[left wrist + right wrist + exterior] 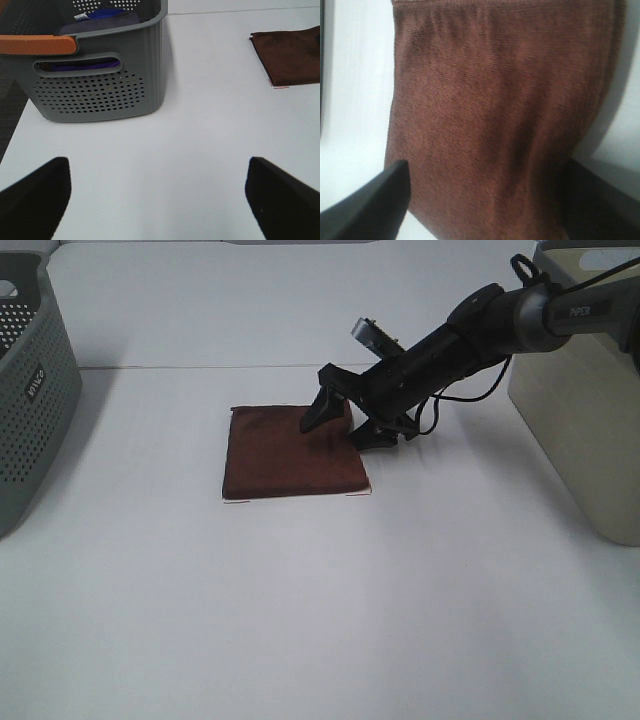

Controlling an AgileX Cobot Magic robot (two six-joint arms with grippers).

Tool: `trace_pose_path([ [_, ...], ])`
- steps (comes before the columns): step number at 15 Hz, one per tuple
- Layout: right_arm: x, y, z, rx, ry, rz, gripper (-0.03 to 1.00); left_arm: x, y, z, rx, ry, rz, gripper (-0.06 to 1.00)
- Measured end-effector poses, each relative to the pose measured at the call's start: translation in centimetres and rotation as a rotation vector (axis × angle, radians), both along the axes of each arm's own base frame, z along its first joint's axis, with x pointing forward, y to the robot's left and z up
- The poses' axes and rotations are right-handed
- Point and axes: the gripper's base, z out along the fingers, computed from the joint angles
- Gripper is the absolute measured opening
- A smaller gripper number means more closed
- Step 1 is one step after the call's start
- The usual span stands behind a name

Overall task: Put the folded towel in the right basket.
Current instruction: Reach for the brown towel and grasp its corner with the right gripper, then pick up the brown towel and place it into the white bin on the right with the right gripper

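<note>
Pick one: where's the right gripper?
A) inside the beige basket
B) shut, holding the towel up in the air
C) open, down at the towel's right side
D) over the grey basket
C: the right gripper is open, its fingers spread at the right side of the brown towel, which lies flat on the table.

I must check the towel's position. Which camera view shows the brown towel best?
The exterior high view: the folded brown towel lies whole on the white table, with the right gripper at its right edge. The right wrist view shows only close cloth; the left wrist view shows a cut-off part.
</note>
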Motion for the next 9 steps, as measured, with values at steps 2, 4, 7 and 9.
trace_pose_path([
  [2,-0.15,0.73,-0.52,-0.012,-0.006,0.007,0.52,0.0,0.0,0.0,0.0,0.0,0.0,0.88],
  [4,-0.24,0.78,-1.19,-0.026,0.003,0.01,0.2,0.0,0.0,0.0,0.0,0.0,0.0,0.88],
  [7,-0.24,0.75,-1.23,-0.03,0.009,0.003,0.03,0.0,0.0,0.0,0.0,0.0,0.0,0.88],
  [9,-0.24,0.74,-0.41,-0.032,-0.001,0.009,0.03,0.0,0.0,0.0,0.0,0.0,0.0,0.88],
])
